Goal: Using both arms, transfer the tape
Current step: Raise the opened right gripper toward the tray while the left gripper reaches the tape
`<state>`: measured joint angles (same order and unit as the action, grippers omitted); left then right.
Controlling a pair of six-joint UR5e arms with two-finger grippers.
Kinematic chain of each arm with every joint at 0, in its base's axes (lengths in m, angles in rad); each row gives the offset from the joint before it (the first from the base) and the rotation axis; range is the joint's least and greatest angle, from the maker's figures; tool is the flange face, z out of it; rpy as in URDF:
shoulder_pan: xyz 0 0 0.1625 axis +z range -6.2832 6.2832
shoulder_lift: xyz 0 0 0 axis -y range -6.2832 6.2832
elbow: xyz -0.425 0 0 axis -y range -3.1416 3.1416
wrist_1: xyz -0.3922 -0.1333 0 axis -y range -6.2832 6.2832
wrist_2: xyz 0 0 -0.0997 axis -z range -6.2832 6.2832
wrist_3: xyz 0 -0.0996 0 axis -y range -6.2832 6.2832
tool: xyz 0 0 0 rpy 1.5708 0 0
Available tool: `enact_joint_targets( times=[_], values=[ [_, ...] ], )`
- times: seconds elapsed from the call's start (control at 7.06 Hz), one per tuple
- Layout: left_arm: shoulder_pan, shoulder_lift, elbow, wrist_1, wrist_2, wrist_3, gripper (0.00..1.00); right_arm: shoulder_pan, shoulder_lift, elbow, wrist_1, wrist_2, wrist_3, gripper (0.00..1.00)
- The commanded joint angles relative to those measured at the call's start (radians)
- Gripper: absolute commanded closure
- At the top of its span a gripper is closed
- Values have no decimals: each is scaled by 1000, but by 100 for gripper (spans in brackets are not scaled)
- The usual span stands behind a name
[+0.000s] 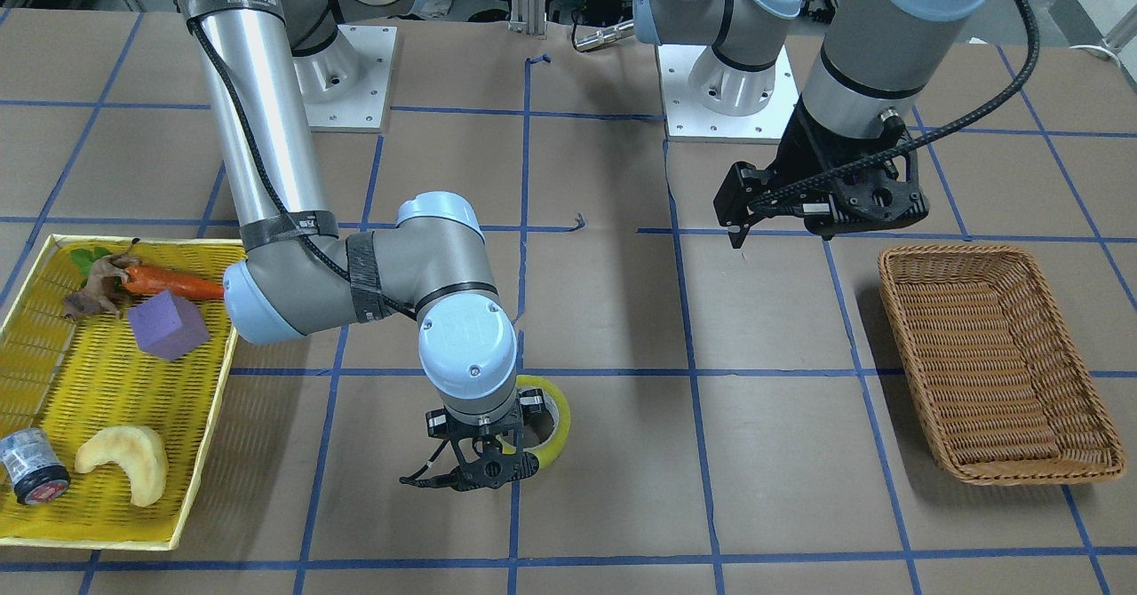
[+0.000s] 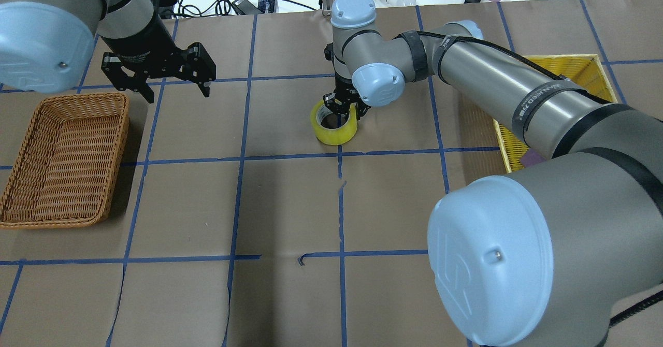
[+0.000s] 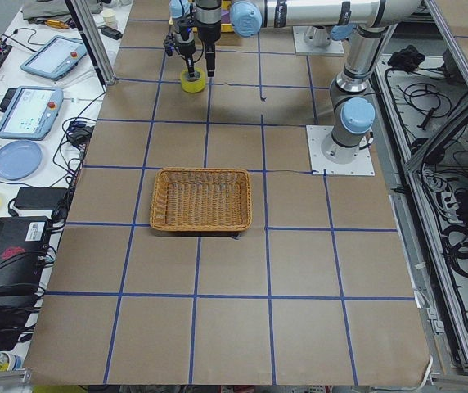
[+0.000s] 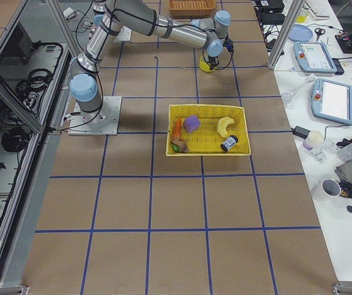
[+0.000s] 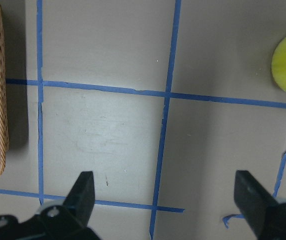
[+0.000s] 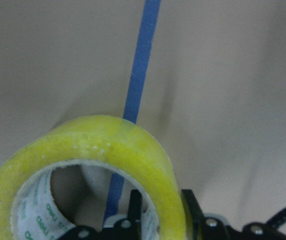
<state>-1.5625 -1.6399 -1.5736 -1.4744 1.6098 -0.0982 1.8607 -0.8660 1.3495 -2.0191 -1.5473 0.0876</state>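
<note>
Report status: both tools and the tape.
Right tool opening around tape wall, one finger inside the ring. Left tool open, empty, near basket. Nothing between tape and left tool.

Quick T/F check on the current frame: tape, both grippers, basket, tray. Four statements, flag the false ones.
1. The right gripper has its fingers on either side of the tape wall, one inside the ring. True.
2. The left gripper is shut on the tape. False: it is open and empty, well apart from the tape, above the table beside the wicker basket.
3. The tape lies in the wicker basket. False: the basket is empty, and the tape is near the table's middle, at the right gripper.
4. The yellow tray holds a purple block. True.
</note>
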Motion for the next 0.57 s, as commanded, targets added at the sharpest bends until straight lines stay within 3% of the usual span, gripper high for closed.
enact_joint_targets(
  times=[0.0,0.28,0.42],
  values=[
    [-5,-3,0,0,-1,-2,0,-5,-16,-12,0,1,9,0],
    [5,-11,1,17,-1,0,0,-30,-114,-29,22,-20,8,0],
    [10,-21,7,38,-2,-2,0,-76,-187,-32,114,-28,-2,0]
  ],
)
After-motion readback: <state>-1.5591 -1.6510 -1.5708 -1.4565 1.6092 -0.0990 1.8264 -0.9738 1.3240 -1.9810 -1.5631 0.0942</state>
